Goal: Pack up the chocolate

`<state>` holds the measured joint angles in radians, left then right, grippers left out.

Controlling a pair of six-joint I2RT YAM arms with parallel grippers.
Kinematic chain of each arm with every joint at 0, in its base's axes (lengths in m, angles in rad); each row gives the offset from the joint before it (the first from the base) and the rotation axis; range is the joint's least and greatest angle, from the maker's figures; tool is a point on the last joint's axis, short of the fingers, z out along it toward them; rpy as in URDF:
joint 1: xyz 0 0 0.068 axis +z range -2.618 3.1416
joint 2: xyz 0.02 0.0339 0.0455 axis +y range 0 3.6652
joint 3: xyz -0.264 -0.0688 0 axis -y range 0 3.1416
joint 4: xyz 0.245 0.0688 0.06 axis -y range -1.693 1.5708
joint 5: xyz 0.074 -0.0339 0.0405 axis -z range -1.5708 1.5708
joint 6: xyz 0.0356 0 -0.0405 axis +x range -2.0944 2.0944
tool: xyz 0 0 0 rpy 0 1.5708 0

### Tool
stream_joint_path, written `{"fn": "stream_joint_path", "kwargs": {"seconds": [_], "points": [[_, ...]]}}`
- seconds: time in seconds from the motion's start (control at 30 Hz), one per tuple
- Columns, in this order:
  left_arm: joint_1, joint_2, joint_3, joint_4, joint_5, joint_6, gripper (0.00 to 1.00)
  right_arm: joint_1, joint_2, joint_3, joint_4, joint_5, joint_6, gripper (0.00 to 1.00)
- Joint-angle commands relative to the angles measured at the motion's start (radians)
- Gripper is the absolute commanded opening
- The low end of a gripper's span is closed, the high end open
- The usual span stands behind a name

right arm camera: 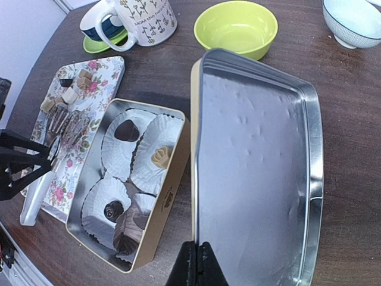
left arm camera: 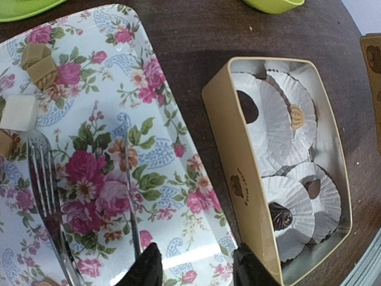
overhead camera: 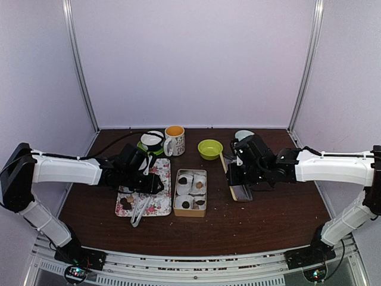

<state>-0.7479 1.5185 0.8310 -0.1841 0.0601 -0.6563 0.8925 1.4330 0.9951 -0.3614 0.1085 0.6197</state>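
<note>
Chocolate lumps in tan and white lie at the far corner of a floral tray. More chocolate sits in white paper cups inside the open tan tin beside the tray. My left gripper hangs low over the tray's right side, open, with only tray between its fingers. The silver tongs lie on the tray, one thin arm running to the left fingertip. My right gripper is shut on the rim of the tin lid, held tilted, silver inside up, just right of the tin.
A floral mug, a green saucer with a dark cup, a lime bowl and a pale blue bowl stand along the back of the brown table. White walls close in on three sides.
</note>
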Motion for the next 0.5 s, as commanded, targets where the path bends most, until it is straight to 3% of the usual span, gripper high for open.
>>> {"fn": "stream_joint_path", "kwargs": {"seconds": [0.0,0.17,0.47], "points": [[-0.004,0.047,0.057,-0.006,-0.004,0.041,0.38,0.000,-0.063,-0.031,0.041,-0.029,-0.042,0.00],[-0.004,0.071,0.081,-0.011,-0.018,0.049,0.22,-0.001,-0.130,-0.072,0.072,-0.027,-0.050,0.00],[-0.002,0.120,0.126,-0.023,-0.031,0.067,0.05,-0.001,-0.186,-0.112,0.098,-0.022,-0.058,0.00]]}}
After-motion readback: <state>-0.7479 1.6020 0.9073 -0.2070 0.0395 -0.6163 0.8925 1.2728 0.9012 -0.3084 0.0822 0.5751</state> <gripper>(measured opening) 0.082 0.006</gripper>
